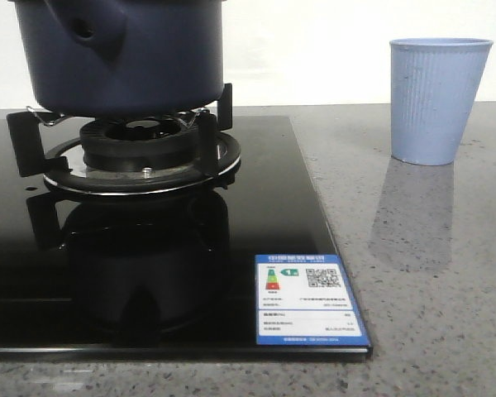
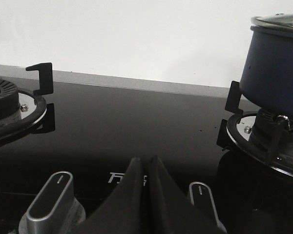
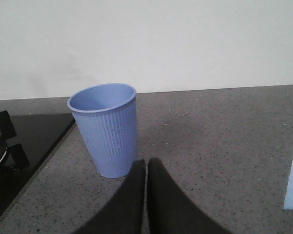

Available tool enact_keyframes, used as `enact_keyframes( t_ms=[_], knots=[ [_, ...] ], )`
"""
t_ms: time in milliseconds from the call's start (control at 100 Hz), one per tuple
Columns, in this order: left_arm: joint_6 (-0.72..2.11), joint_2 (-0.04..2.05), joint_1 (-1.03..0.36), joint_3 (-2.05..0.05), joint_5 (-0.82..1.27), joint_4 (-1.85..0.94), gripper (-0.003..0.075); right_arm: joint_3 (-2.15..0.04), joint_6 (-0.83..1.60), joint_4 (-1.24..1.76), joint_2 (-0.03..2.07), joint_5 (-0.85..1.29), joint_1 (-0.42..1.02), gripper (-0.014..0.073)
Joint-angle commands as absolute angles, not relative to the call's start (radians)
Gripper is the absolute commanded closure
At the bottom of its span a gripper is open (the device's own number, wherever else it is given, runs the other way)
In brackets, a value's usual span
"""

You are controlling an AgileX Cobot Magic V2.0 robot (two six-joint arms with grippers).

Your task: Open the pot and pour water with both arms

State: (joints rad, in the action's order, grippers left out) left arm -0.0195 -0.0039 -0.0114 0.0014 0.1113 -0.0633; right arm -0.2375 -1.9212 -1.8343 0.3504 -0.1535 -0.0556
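The dark navy-blue pot [image 1: 124,54] sits on the black burner grate [image 1: 140,149] at the back left of the front view, its side lug with a hole facing me. In the left wrist view the pot [image 2: 276,73] carries a glass lid with a metal rim [image 2: 279,22]. The light blue ribbed cup [image 1: 436,99] stands upright on the grey counter at the right and looks empty in the right wrist view [image 3: 106,129]. My left gripper [image 2: 144,163] is shut and empty above the stove knobs. My right gripper [image 3: 146,165] is shut and empty just short of the cup. Neither arm shows in the front view.
The black glass stove top [image 1: 165,273] bears a blue energy label [image 1: 307,296] at its front right corner. Two silver knobs [image 2: 51,197] [image 2: 203,200] flank my left fingers. A second burner [image 2: 10,105] lies at the far side. The speckled grey counter [image 1: 430,273] spreads around the cup.
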Motion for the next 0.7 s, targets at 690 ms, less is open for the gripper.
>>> enact_keyframes(
  t_ms=[690],
  knots=[
    [-0.032, -0.031, -0.01, 0.034, 0.041, -0.074, 0.0739, -0.265, -1.767, -1.59, 0.358, -0.037, -0.054, 0.0639]
  ],
)
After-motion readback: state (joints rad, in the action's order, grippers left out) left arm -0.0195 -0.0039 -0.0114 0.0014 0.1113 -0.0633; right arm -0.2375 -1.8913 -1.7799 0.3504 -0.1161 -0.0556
